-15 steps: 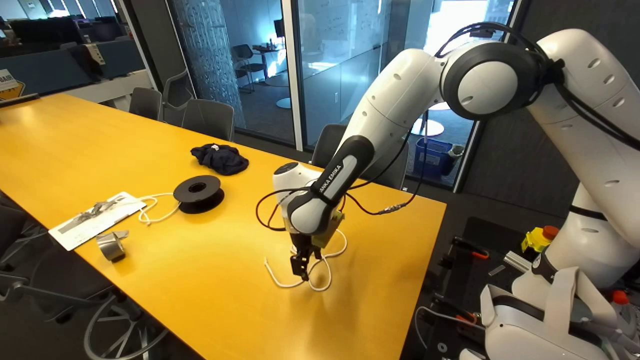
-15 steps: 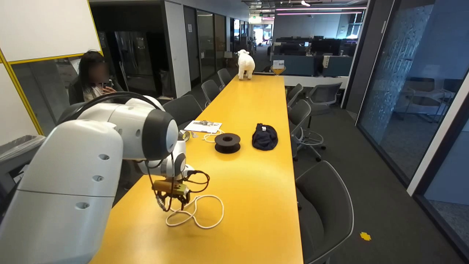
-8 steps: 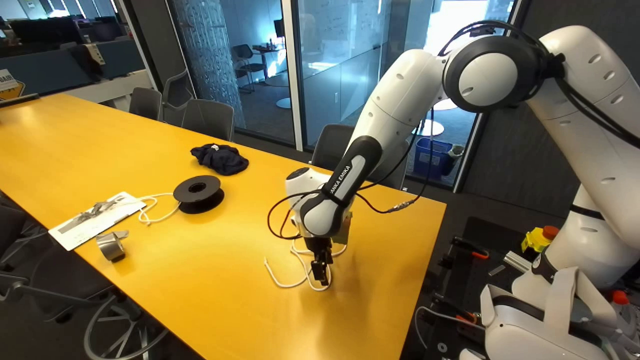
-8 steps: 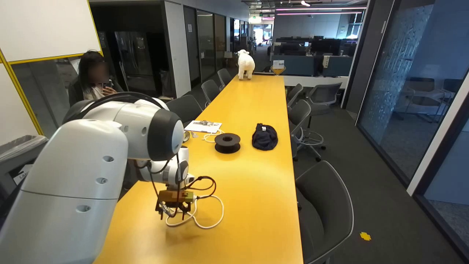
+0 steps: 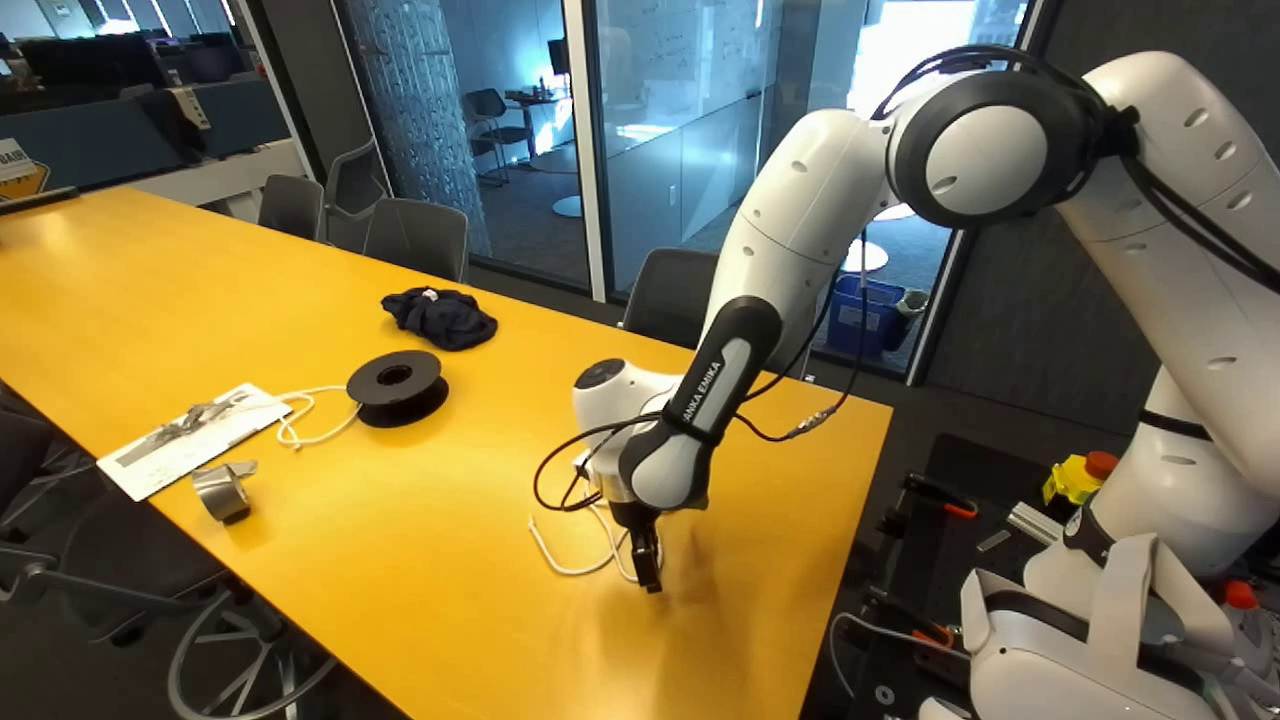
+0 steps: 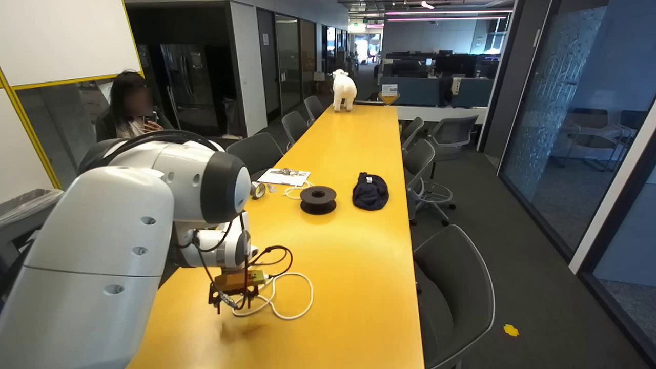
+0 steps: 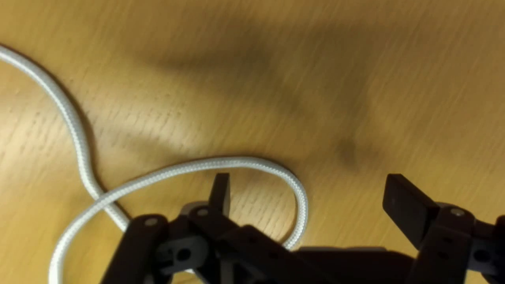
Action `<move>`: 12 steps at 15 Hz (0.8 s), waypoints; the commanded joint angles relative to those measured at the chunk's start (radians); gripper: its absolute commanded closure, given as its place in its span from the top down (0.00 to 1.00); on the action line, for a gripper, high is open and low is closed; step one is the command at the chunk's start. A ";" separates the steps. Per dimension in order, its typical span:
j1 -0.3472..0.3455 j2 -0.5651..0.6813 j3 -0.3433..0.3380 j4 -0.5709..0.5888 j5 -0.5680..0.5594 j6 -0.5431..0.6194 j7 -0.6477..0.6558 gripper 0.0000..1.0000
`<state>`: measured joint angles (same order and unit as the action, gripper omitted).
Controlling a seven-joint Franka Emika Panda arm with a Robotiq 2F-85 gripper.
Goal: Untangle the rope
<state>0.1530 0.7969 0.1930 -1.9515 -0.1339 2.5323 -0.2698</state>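
Beneath wide-spread jaws, looped rope [image 7: 236, 162] partly hidden; strand cut off at wrist view's left edge.

On the bench [image 5: 430, 600] I see tape [image 5: 218, 493] near one long edge, dark cloth [image 5: 440, 320] near the opposite, black spool [image 5: 400, 400] between.

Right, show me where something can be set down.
Bare table lies between the black spool and the rope; another stretch runs from the dark cloth to the toy sheep. It's crowded where the white sheet and tape roll sit near the spool, and around the rope, where the open jaws hang.
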 commanded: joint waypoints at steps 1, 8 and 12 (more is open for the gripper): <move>0.034 -0.030 -0.020 -0.058 -0.049 0.117 0.022 1.00; 0.079 -0.019 -0.070 -0.087 -0.092 0.229 0.062 1.00; 0.104 -0.012 -0.100 -0.093 -0.112 0.252 0.081 1.00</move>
<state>0.2265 0.7974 0.1224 -2.0229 -0.2142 2.7470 -0.2297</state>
